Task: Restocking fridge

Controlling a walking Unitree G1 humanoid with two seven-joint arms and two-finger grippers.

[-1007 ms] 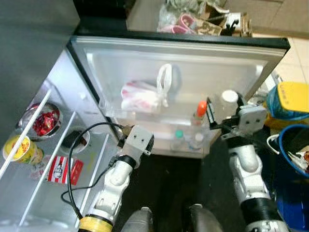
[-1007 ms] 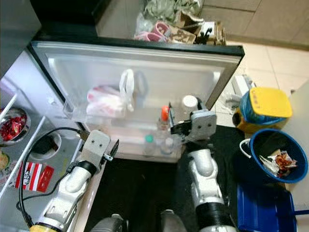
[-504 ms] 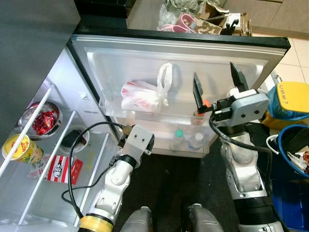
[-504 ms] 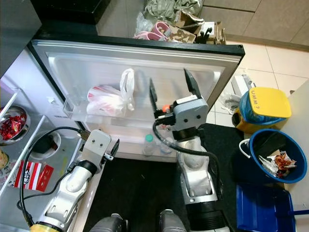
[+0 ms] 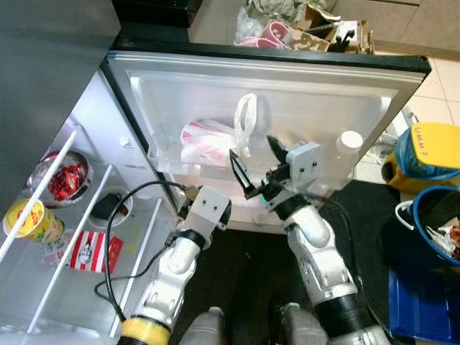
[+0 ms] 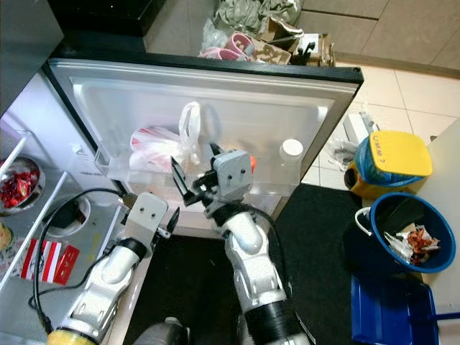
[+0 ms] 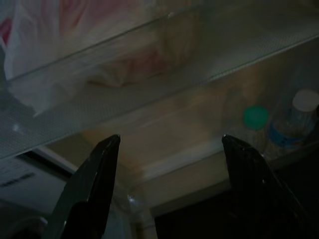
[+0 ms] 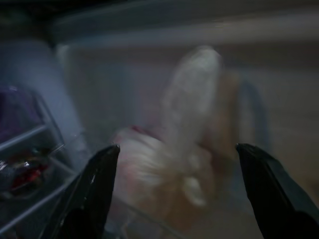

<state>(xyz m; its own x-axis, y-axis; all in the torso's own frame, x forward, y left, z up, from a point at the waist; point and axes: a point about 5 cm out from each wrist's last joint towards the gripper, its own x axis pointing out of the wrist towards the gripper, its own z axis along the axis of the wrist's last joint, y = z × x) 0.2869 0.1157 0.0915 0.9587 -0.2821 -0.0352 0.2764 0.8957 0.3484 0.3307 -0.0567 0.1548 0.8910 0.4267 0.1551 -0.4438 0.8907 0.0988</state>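
The fridge door (image 5: 287,93) stands wide open, its inner side facing the robot. On its upper door shelf (image 5: 169,164) lies a white and red bag (image 5: 212,141), with a white-capped jar (image 5: 350,141) well apart at the far end. Shelves (image 5: 72,237) on the left carry a bowl (image 5: 63,180), a yellow cup (image 5: 29,219) and a red packet (image 5: 90,251). The right gripper (image 5: 257,171) hovers just before the bag, fingers spread, holding nothing. The left gripper (image 7: 167,191) waits low beside the door, fingers spread too, facing a green-capped bottle (image 7: 255,118).
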